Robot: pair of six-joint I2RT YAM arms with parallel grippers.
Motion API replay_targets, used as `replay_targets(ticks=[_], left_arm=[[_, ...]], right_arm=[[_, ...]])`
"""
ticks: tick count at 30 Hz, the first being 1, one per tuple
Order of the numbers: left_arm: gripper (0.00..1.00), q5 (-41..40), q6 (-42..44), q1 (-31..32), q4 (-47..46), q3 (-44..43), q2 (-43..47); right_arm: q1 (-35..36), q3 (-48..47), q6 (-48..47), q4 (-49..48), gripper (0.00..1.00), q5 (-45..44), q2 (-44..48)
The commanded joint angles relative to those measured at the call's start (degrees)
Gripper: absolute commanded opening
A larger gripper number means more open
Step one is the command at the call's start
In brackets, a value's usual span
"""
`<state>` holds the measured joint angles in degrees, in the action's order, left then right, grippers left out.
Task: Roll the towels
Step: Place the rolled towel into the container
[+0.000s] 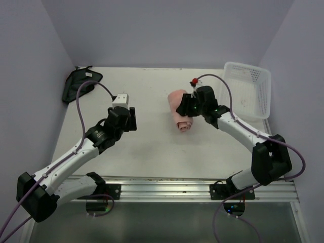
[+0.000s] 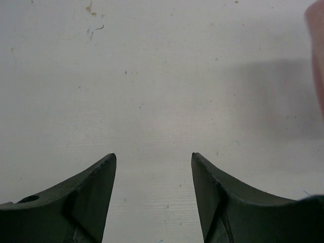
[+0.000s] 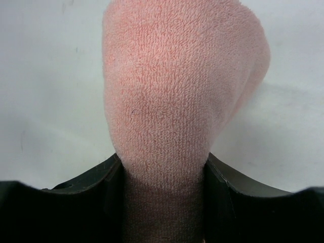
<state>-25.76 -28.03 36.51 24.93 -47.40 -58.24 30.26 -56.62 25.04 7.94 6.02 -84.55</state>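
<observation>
A salmon-pink terry towel (image 1: 179, 104) hangs rolled up in the air right of the table's middle, its coiled end toward me. My right gripper (image 1: 188, 109) holds it from the right. In the right wrist view the pink towel (image 3: 177, 76) fills the whole gap and both fingers press its sides, so that gripper (image 3: 163, 159) is shut on it. The dark cloth (image 1: 78, 83) lies crumpled in the far left corner, apart from both arms. My left gripper (image 1: 123, 105) hovers left of the middle; its wrist view shows it (image 2: 153, 155) open over bare table, a sliver of pink towel (image 2: 318, 50) at the right edge.
A white perforated plastic basket (image 1: 248, 71) stands at the far right edge, just behind the right arm. Purple cables loop over both arms. Walls close in the table on the left, right and back.
</observation>
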Motion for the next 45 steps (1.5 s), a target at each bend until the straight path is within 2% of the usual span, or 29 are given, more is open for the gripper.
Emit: replay_targets(ticks=[1, 4, 9, 15, 23, 31, 36, 41, 45], left_arm=[[0.65, -0.3, 3.7, -0.1, -2.3, -1.6, -2.0], [0.66, 0.0, 4.7, -0.2, -3.1, -0.9, -3.2], [0.66, 0.4, 5.4, -0.4, -4.7, 0.6, -3.3], [0.67, 1.0, 5.8, -0.8, -5.4, 0.8, -4.9], [0.68, 2.5, 5.9, -1.4, -5.9, 0.3, -8.6], [0.68, 2.5, 6.1, -2.0, -5.6, -0.1, -11.1], [0.68, 2.9, 6.1, -2.3, -5.7, -0.2, -11.9], [0.68, 4.0, 5.9, -2.4, -6.0, -0.2, -12.3], [0.68, 5.0, 5.7, -2.4, -6.3, 0.1, -12.0]], right_arm=[[-8.5, -7.3, -2.0, 1.5, 0.00, 4.2, 3.5], [-16.6, -11.9, -1.3, 1.3, 0.00, 6.2, 3.0], [-29.7, -13.0, 3.9, -4.5, 0.00, 9.4, 1.4], [-38.0, -12.2, 7.2, -11.1, 0.00, 9.2, 0.0], [-41.9, -6.1, 9.6, -24.5, 0.00, 2.8, -0.8], [-43.4, -2.3, 14.2, -35.2, 0.00, -2.7, -8.9], [-45.3, 1.9, 15.7, -39.2, 0.00, -1.7, -13.2], [-48.6, 6.5, 15.9, -39.6, 0.00, -1.2, -13.5], [-49.9, 6.4, 13.6, -29.6, 0.00, -2.9, -12.4]])
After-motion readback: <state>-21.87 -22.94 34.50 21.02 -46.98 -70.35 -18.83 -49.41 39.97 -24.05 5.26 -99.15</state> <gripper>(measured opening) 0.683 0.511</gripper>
